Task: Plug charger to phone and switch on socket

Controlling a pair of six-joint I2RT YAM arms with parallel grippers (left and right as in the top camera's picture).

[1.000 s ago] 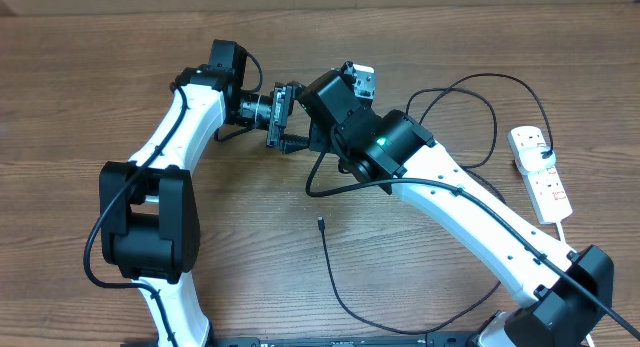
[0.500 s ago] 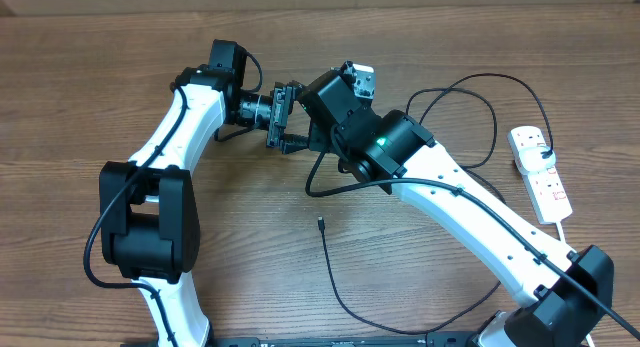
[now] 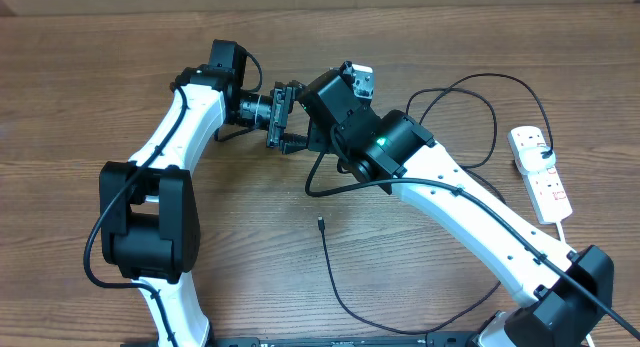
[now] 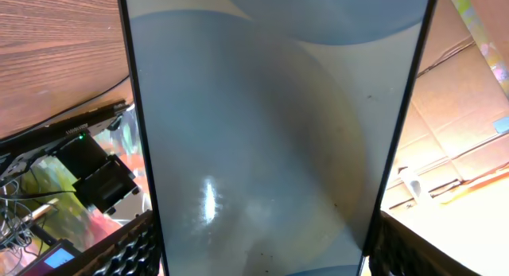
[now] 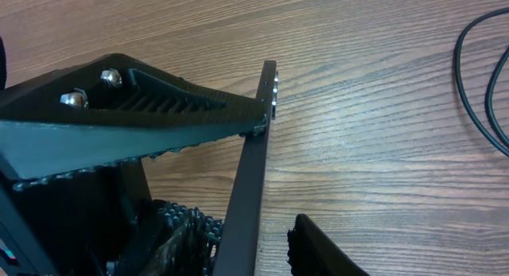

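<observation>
Only my right gripper has moved, closing a little: both my arms meet at upper centre, left gripper clamping the phone, right gripper parted astride its edge, above the wooden surface.

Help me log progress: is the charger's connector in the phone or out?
Out. The charger connector lies loose on the table, touching nothing; the phone is held in the left pincer.
</observation>
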